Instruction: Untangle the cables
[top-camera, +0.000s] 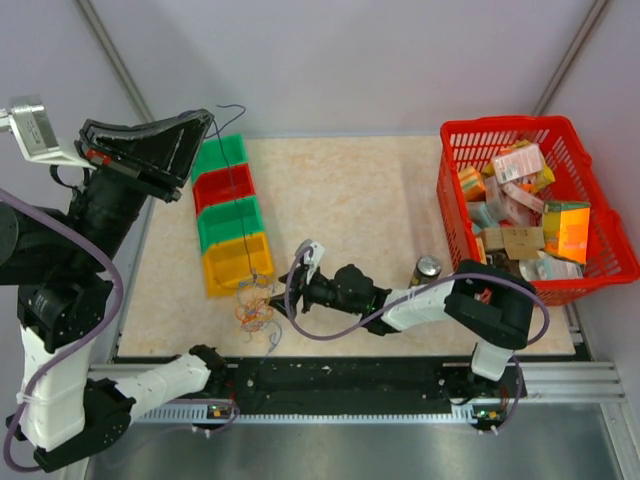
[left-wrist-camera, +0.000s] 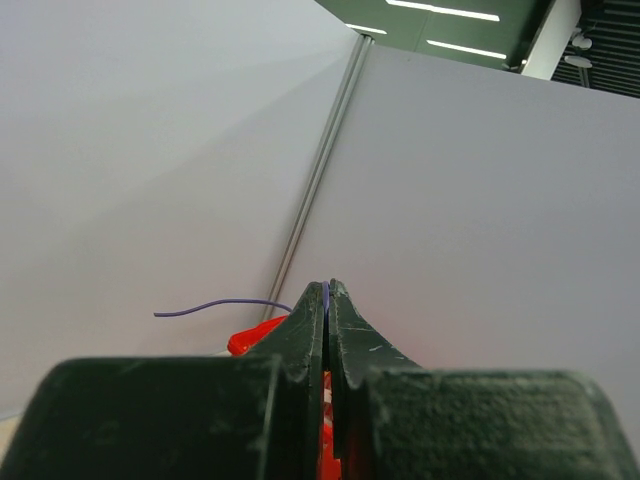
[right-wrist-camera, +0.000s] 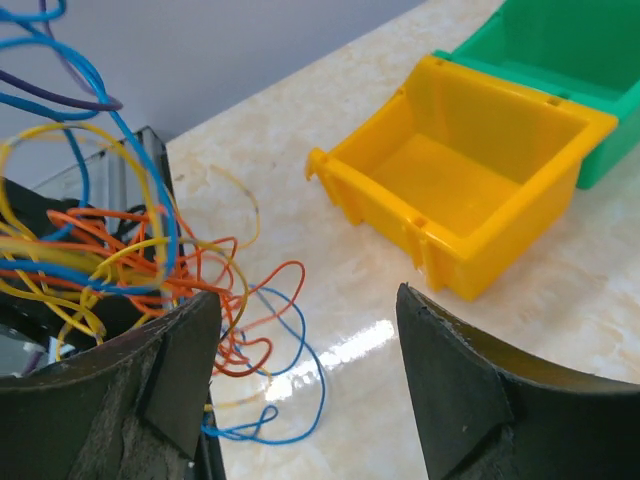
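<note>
A tangle of thin cables (top-camera: 255, 308) in orange, yellow and blue hangs above the table's near edge, in front of the yellow bin (top-camera: 237, 262). My left gripper (top-camera: 207, 122) is raised high at the left and shut on a purple cable (left-wrist-camera: 326, 295), whose free end curls past the tips (top-camera: 232, 108). A thin strand hangs from it down to the tangle. My right gripper (top-camera: 300, 285) is open just right of the tangle, low over the table. In the right wrist view the cables (right-wrist-camera: 110, 260) hang at its left finger (right-wrist-camera: 185, 370).
A row of green, red, green and yellow bins (top-camera: 228, 210) stands left of centre. A red basket (top-camera: 530, 205) full of packets stands at the right. A small can (top-camera: 426, 270) stands near the right arm.
</note>
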